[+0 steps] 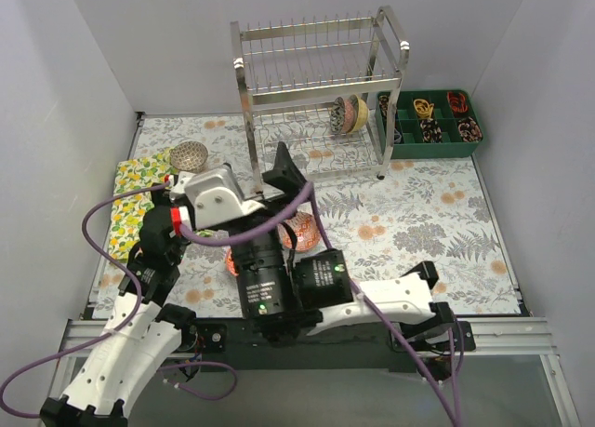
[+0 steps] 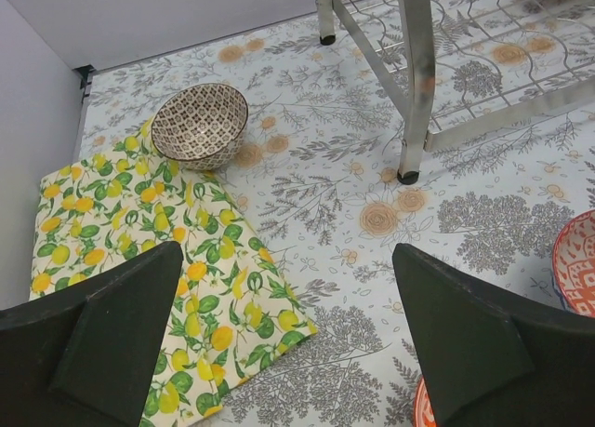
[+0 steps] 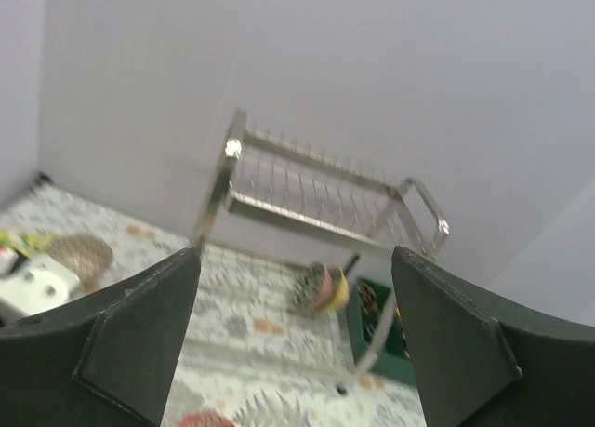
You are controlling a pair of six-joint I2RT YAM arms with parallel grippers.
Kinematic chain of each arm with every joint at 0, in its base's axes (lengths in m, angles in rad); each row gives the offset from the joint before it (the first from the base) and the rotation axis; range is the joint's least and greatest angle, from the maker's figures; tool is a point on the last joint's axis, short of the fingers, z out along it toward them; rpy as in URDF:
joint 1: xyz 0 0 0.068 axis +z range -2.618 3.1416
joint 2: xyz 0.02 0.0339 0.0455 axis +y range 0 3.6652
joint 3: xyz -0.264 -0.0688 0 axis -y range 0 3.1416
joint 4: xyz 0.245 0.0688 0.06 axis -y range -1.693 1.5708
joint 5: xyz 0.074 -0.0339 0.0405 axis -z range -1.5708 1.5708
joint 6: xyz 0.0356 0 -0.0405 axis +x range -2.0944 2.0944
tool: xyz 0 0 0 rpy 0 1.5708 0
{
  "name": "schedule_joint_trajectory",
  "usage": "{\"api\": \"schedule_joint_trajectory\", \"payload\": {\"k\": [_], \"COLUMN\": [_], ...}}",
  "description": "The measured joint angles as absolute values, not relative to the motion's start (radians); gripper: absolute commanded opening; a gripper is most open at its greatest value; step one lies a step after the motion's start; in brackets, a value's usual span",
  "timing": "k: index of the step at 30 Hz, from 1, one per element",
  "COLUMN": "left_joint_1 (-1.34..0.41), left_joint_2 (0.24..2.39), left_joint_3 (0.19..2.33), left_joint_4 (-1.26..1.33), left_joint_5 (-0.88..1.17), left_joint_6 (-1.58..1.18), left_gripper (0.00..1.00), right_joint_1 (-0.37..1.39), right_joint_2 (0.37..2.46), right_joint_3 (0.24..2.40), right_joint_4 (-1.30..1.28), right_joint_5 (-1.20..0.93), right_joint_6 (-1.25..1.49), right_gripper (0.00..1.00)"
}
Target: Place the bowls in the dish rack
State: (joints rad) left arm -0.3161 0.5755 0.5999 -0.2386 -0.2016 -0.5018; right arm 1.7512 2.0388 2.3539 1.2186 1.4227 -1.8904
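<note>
The chrome dish rack stands at the back; a few bowls stand on edge in its lower tier, also seen blurred in the right wrist view. The dark grey patterned bowl sits on the far corner of a lemon cloth. An orange-red patterned bowl lies on the mat mid-table. Another red-orange bowl is mostly hidden under the arms. My left gripper is open and empty above the mat. My right gripper is open, empty, raised, facing the rack.
A lemon-print cloth lies at the left edge of the floral mat. A green compartment tray with small items stands right of the rack. The rack's front leg stands just beyond my left fingers. White walls enclose the table.
</note>
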Motion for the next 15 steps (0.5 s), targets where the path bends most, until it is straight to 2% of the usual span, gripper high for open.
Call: {"api": "schedule_joint_trajectory", "payload": {"k": [6, 12, 15], "left_joint_1": [-0.296, -0.287, -0.283], "left_joint_2": [0.603, 0.620, 0.633], "left_joint_3": [0.635, 0.688, 0.710], "left_joint_4": [-0.287, -0.332, -0.363], "left_joint_5": [-0.192, -0.175, -0.133], "left_joint_6": [-0.479, -0.454, -0.443], "left_gripper": [0.98, 0.98, 0.98], "right_joint_1": [1.805, 1.795, 1.797], "right_joint_2": [1.905, 1.734, 1.648], "right_joint_3": [2.366, 2.262, 2.130], "right_joint_4": [1.066, 1.062, 0.924], "right_joint_5": [1.174, 1.197, 1.209], "right_joint_6": [-1.658, -1.599, -1.483], "right_gripper": [0.97, 0.98, 0.98]}}
